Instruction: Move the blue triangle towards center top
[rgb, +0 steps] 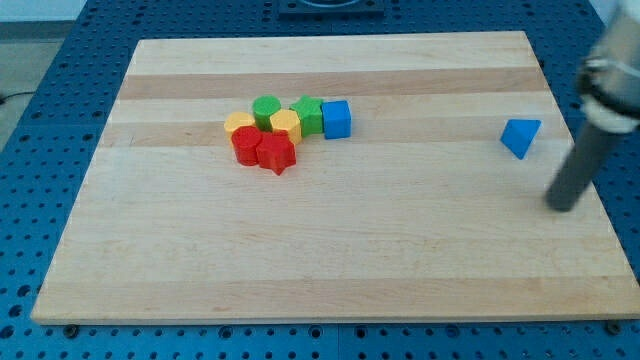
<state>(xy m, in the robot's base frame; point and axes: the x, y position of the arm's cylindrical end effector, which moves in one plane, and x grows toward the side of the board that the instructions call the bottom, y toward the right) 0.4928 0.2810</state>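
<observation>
My tip (563, 206), a bare rod with no end effector to open or close, rests on the table (330, 260) just right of and below the blue triangle (520, 136).

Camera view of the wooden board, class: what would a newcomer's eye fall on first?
First, the tight cluster of small coloured blocks left of the board's centre: green, yellow and red pieces with a blue cube at its right end. Next, the lone blue triangle far to the view's right, with my tip of the dark rod just below and right of it, not touching.
</observation>
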